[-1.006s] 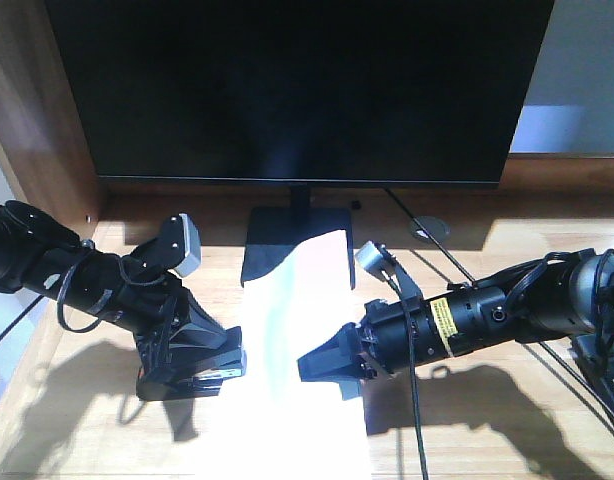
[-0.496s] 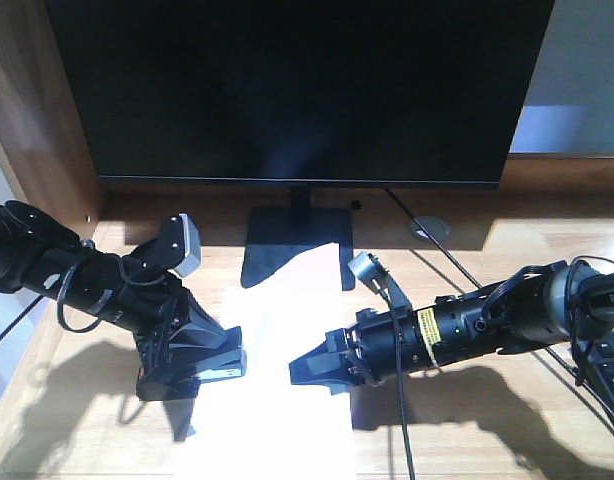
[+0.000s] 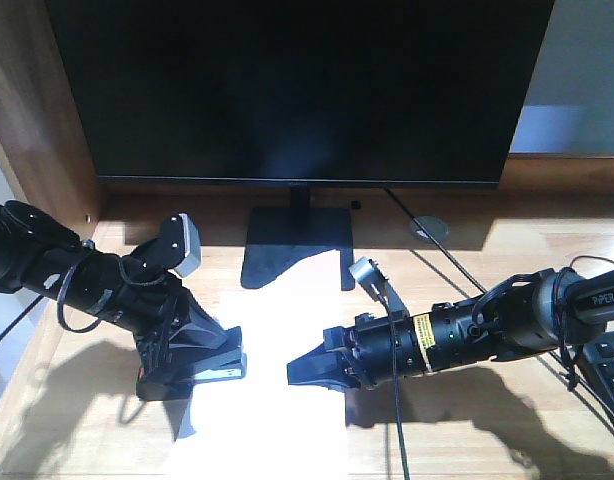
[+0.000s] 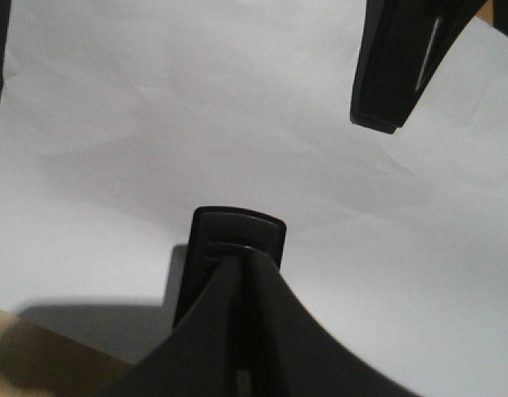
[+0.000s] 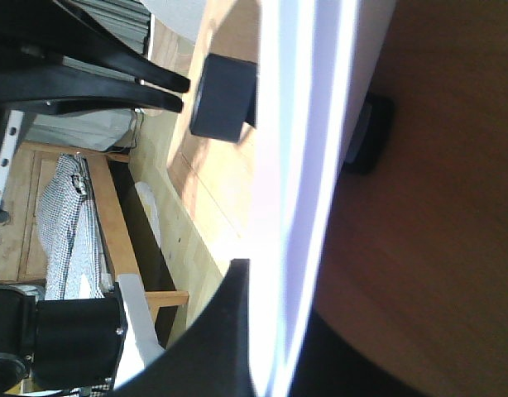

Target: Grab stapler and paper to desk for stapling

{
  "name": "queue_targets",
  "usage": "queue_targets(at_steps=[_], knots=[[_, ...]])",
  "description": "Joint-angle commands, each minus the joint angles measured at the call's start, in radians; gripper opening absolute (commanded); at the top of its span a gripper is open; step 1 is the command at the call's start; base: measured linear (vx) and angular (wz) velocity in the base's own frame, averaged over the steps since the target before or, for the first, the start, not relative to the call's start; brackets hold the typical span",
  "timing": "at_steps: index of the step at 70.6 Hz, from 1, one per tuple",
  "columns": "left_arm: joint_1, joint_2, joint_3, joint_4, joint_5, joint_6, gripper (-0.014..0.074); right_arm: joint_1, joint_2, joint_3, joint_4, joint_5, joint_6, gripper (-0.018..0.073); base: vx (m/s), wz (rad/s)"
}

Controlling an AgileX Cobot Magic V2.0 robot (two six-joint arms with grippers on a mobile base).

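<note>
At the far left of the front view a dark wooden side panel (image 3: 32, 110) rises beside the monitor (image 3: 297, 90), which fills the back of the scene. Below and left of the monitor's square stand (image 3: 297, 245), the left arm reaches in over the light wood table (image 3: 507, 440) and its gripper (image 3: 202, 355) is clamped on the black stapler (image 3: 202, 368), which sits low at the left edge of the paper (image 3: 272, 380); the arm's dark body hides most of the stapler from the front. The left wrist view shows the stapler's (image 4: 233, 248) blunt front end poking out over the white paper (image 4: 155, 124), with one black finger (image 4: 395, 66) of the other gripper at the top right. The paper lies in front of the monitor stand, bright and washed out in sunlight, with its far end lifted toward the stand. Right of the stand's front edge, the right gripper (image 3: 312, 372) is pinched narrow on the paper's right edge, and the right wrist view shows the paper (image 5: 308, 165) running edge-on between its dark jaws, with the stapler's end (image 5: 225, 99) and the left gripper's fingers (image 5: 130, 83) beyond it. A black cable (image 3: 402, 420) crosses the right arm and trails toward the front of the table. Behind that arm, right of the monitor stand, a round grey grommet (image 3: 432, 231) sits in the table with another cable running past it. At the far right edge a black keyboard (image 3: 609, 365) corner shows.
</note>
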Motion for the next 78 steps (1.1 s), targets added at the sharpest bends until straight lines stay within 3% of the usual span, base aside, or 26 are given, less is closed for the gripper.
queue_targets(at_steps=[1,78], knots=[[-0.003,-0.040,-0.023,-0.046,0.033,-0.002,-0.0006,-0.002,-0.044,-0.020,0.036,-0.048,-0.015,-0.0003,0.00,0.00],[-0.003,-0.040,-0.023,-0.062,0.068,-0.009,-0.0006,-0.002,-0.044,-0.020,0.037,-0.074,-0.011,-0.0003,0.00,0.00]])
